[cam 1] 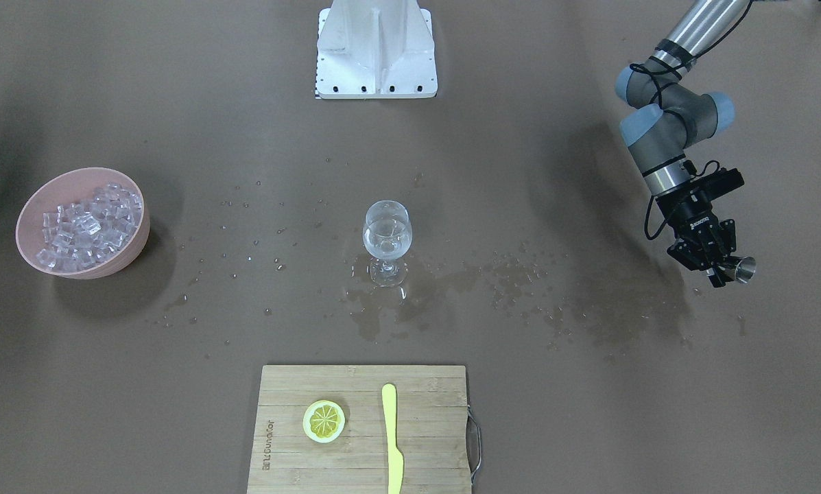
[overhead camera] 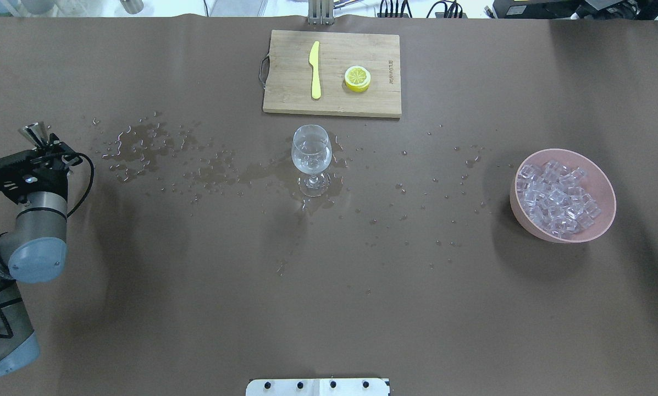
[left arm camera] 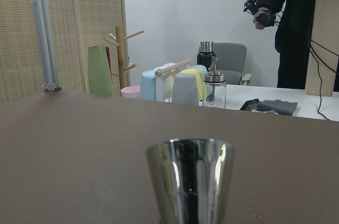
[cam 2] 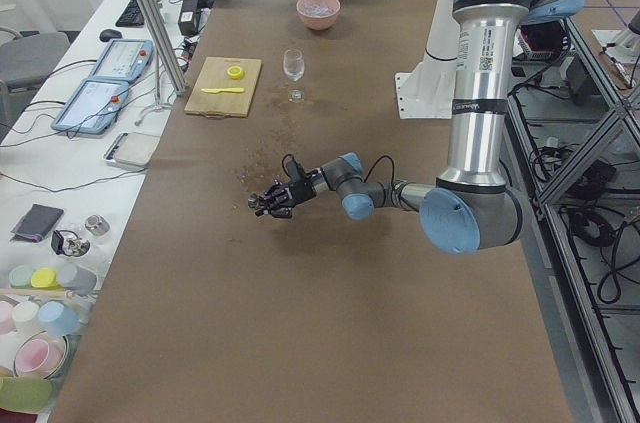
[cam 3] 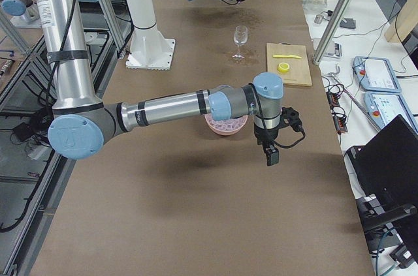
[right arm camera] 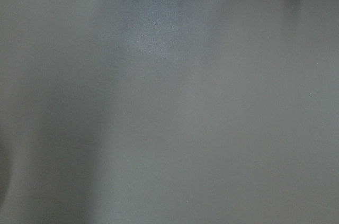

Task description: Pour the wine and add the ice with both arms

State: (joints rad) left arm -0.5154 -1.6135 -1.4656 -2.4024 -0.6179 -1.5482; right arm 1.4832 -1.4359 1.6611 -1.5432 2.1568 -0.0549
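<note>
My left gripper [cam 1: 720, 269] is shut on a small metal jigger [cam 1: 745, 269], held tilted above the table at its left end; it also shows in the overhead view [overhead camera: 44, 144], with the jigger [overhead camera: 34, 132] and in the left wrist view [left arm camera: 189, 179]. A clear wine glass [cam 1: 387, 240] stands upright mid-table, with liquid in it. The ice [cam 1: 89, 225] is piled in a pink bowl [cam 1: 136, 237] at the right end, far from the left gripper. My right gripper [cam 3: 272, 156] hangs over the table beside the bowl; I cannot tell if it is open or shut.
A wooden cutting board [cam 1: 362, 473] with a lemon slice [cam 1: 324, 420] and a yellow knife [cam 1: 391, 439] lies at the far edge. Water droplets and puddles [cam 1: 520, 274] spread around the glass. The white pedestal [cam 1: 376, 48] stands at the robot's side.
</note>
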